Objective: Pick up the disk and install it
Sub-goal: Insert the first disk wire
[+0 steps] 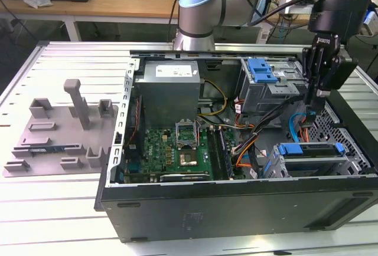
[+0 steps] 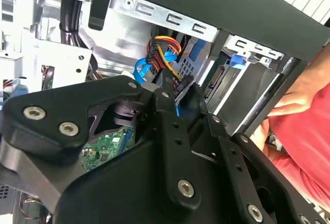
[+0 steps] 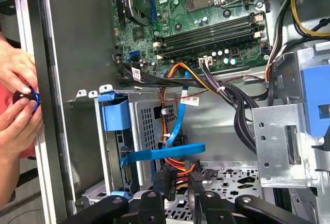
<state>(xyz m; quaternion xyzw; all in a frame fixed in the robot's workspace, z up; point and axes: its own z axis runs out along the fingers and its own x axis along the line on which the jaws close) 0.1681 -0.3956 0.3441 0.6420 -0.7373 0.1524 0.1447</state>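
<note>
The disk (image 1: 310, 151) lies flat in the drive bay at the front corner of the open computer case (image 1: 236, 197), on the exterior view's right, with its bright blue bracket around it. In the first wrist view the bracket's blue end (image 3: 116, 116) shows at the mouth of the bay. My gripper (image 1: 321, 94) hangs above the case, over the bay and its cables, part open with nothing between its fingers. In both wrist views its tips (image 3: 180, 182) (image 2: 167, 92) point at a bundle of orange, red and blue cables (image 3: 178, 131) beside the bay.
A grey power supply box (image 1: 171, 88), a green motherboard (image 1: 177, 147) and a drive cage with a blue clip (image 1: 263, 70) fill the case. A grey fixture plate (image 1: 53, 132) lies to the exterior view's left. A person's hands (image 3: 18, 100) are close outside the case wall.
</note>
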